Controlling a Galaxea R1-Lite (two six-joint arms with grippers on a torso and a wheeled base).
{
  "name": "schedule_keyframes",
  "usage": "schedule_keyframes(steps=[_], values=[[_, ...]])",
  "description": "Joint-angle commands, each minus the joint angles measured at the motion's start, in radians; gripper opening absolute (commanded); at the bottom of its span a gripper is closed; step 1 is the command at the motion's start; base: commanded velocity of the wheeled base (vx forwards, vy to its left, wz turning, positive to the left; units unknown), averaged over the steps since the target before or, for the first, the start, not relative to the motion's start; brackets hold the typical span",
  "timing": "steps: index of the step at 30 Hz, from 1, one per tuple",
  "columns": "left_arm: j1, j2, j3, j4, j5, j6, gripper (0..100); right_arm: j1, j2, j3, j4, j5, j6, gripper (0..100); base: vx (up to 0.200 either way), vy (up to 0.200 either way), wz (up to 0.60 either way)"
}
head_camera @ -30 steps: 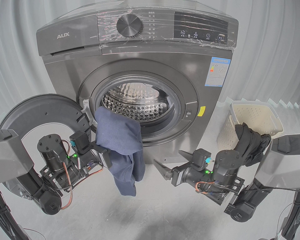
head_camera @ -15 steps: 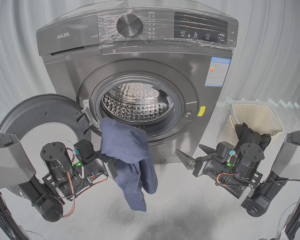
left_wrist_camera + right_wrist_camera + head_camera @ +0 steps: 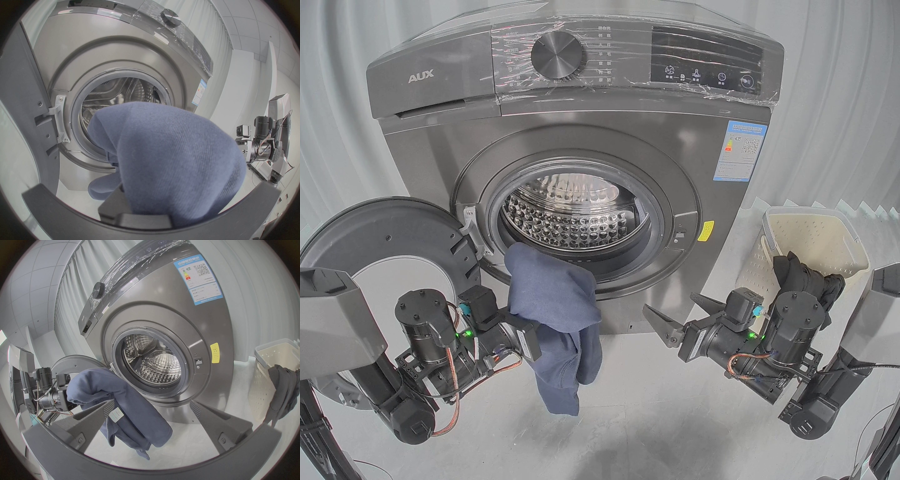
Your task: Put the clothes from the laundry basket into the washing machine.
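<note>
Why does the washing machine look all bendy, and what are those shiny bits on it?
Left wrist view and right wrist view: the fisheye lens bends the washing machine and darkens the corners. Head view: light glares off the plastic wrap and the drum, and lines look straighter.

**Grey shells, black joints, copper-coloured cables**

Each arm has a boxy pale grey upper shell [image 3: 331,319] with black joints below it. A black drum-shaped motor [image 3: 428,309] sits at each wrist, its round cap dotted with small screw holes. Copper-coloured cables [image 3: 450,394] loop out near small green lights [image 3: 467,334]. A black camera block [image 3: 481,304] carries a teal plug. The right gripper [image 3: 681,315] has dark grey wedge-shaped fingers [image 3: 218,427] with ribbed pads [image 3: 195,408] and one screw each.
</note>
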Motion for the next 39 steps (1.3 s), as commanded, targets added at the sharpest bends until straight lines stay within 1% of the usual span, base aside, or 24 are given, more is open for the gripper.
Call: schedule_keyframes(steps=[1,9,13,14,17,20,25,27,28,30,33,35,36,37,38,39], values=[[-0.004,0.015,0.001,-0.002,0.002,0.004,0,0.009,0.006,0.001,-0.001,0.000,0.000,100,0.200,0.000,0.00],[-0.010,0.018,-0.001,-0.002,0.002,0.004,0,0.014,0.006,0.015,-0.001,0.002,-0.001,100,0.200,0.000,0.00],[-0.025,0.018,0.004,-0.002,0.002,0.004,0,0.080,-0.018,0.076,-0.001,0.009,0.003,100,0.050,0.000,0.00],[-0.027,0.018,0.005,-0.002,0.002,0.004,0,0.084,-0.020,0.081,-0.001,0.009,0.003,100,0.000,0.000,0.00],[-0.047,0.017,0.007,-0.002,0.005,0.004,0,0.129,-0.031,0.118,-0.001,0.015,0.002,100,0.000,0.000,0.00],[-0.054,0.020,0.002,-0.002,0.031,0.002,0,0.147,-0.032,0.141,0.000,0.015,-0.003,100,0.000,0.000,0.00],[-0.065,0.037,-0.001,-0.002,0.049,0.004,0,0.160,-0.035,0.145,-0.001,0.015,-0.009,100,0.000,0.000,0.00],[-0.099,0.041,-0.010,-0.002,0.095,0.002,0,0.175,-0.058,0.145,-0.001,0.014,-0.011,100,0.000,0.000,0.00],[-0.102,0.047,-0.022,-0.002,0.104,0.002,0,0.177,-0.069,0.145,0.000,0.014,-0.011,100,0.000,0.000,0.00],[-0.102,0.060,-0.036,0.000,0.104,-0.001,0,0.177,-0.075,0.147,0.000,0.014,-0.012,100,0.000,0.000,0.00],[-0.102,0.141,-0.096,-0.002,0.100,0.005,0,0.173,-0.078,0.152,0.000,0.015,-0.014,100,0.000,0.000,0.00],[-0.102,0.181,-0.108,-0.002,0.083,0.010,0,0.173,-0.078,0.149,0.000,0.015,-0.014,100,0.000,0.000,0.00],[-0.097,0.202,-0.120,-0.003,0.048,0.015,0,0.175,-0.077,0.152,0.000,0.015,-0.014,100,0.000,0.000,0.00],[-0.094,0.209,-0.125,-0.003,0.037,0.016,0,0.175,-0.077,0.152,0.000,0.015,-0.014,100,0.000,0.000,0.00],[-0.085,0.235,-0.163,-0.002,0.003,0.022,0,0.172,-0.080,0.152,0.000,0.015,-0.015,100,0.000,0.000,0.00],[-0.074,0.255,-0.206,-0.002,-0.001,0.030,0,0.169,-0.086,0.152,0.000,0.015,-0.015,100,0.000,0.000,0.00]])
